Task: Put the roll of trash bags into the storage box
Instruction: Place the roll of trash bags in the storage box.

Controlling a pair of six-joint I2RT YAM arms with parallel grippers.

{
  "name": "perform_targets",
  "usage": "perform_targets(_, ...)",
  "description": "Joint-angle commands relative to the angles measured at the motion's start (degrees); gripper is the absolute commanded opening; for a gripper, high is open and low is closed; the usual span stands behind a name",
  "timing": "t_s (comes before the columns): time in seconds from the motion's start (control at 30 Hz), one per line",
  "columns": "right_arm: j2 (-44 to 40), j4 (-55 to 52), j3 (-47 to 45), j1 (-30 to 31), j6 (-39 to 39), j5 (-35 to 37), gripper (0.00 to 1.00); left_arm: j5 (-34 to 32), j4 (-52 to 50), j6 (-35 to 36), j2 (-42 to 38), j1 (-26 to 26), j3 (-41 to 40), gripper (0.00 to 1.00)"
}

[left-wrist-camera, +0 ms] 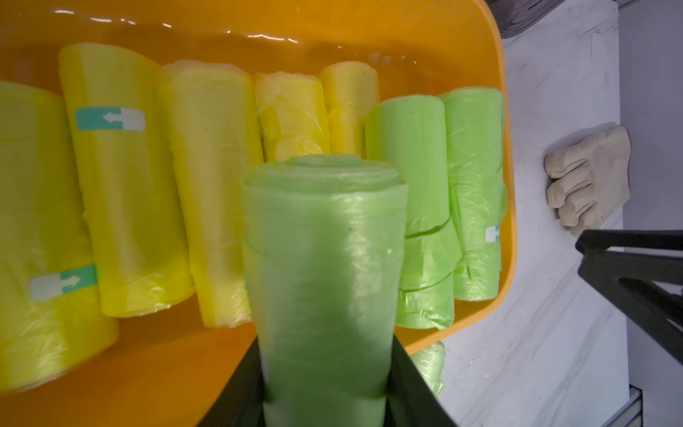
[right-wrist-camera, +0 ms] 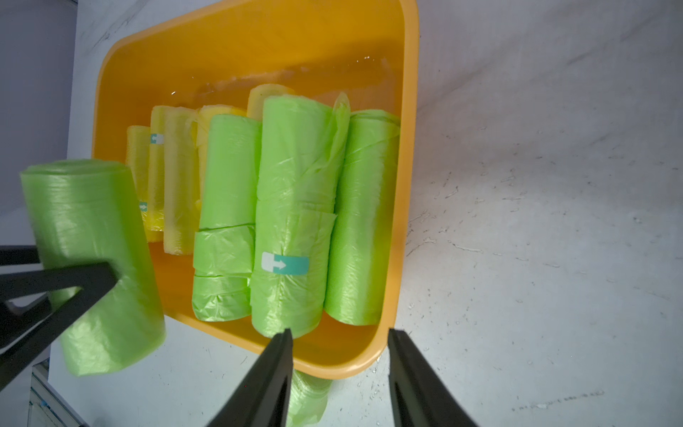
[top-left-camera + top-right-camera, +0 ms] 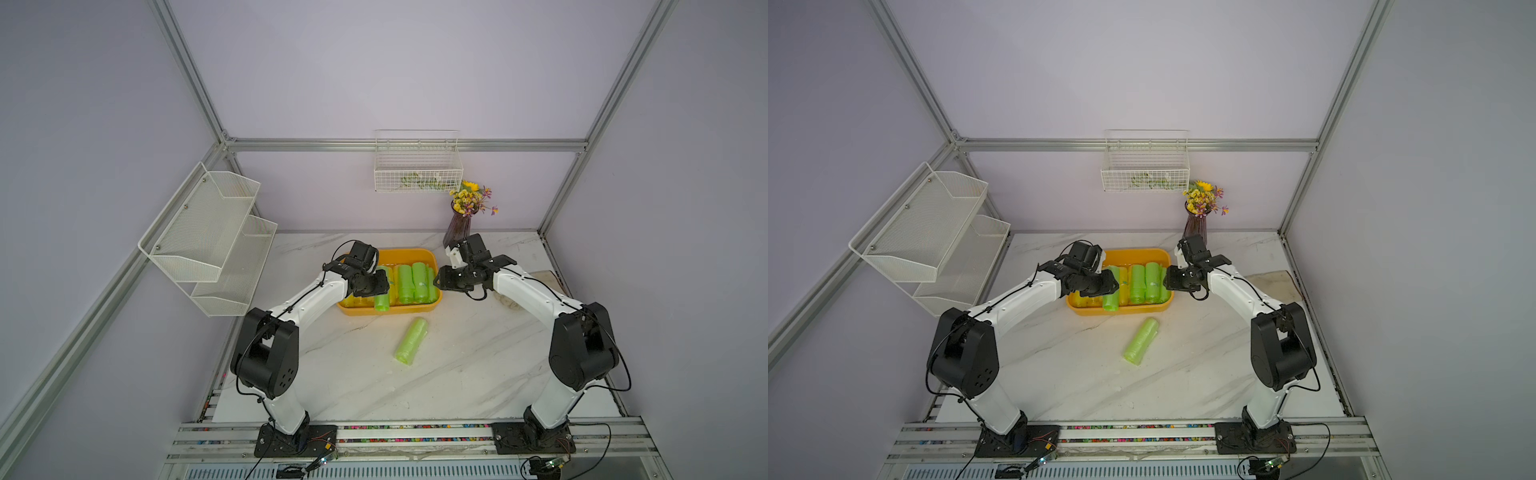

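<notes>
Gripping a green roll [image 1: 325,258] between its fingers, the left gripper [image 1: 325,384] holds it above the front edge of the box [image 3: 415,309], over rolls [image 3: 405,282] already inside. The right gripper [image 2: 340,334] hovers at the box's right end, fingers narrowly apart, empty. On the table [image 3: 478,365] nearby lies another roll [image 3: 411,340].

Left arm [image 3: 316,295] and right arm [image 3: 528,291] share white shells dotted with small dark screws; bulky black joint housings; thin black cables [image 3: 619,357] looped alongside; black base plates [image 3: 291,442] on the aluminium rail [image 3: 415,446]; right gripper [image 2: 340,331] has black tapered fingers [image 2: 275,373].
</notes>
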Motion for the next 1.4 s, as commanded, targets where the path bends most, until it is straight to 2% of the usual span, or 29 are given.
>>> perform_targets(0.0,-2.0,0.1,-0.4,-0.4,0.5,0.6,0.47,5.0,5.0,2.0,2.1,0.2,5.1,0.41)
perform_targets(0.23,-1.9,-0.1,-0.3,-0.5,0.3,0.4,0.47,9.0,6.4,0.2,8.2,0.2,7.9,0.41)
perform_targets(0.7,-1.7,-0.2,-0.4,-0.8,0.4,0.3,0.47,10.2,8.9,-1.8,10.8,0.2,5.4,0.45)
perform_targets(1.1,-1.5,-0.1,-0.8,-0.9,0.6,0.3,0.47,8.8,9.5,-1.8,9.1,0.5,2.0,0.62)
perform_targets(1.37,-2.1,-0.2,-1.3,-1.0,0.5,0.8,0.47,8.5,9.6,-1.7,8.5,0.7,1.6,0.66)
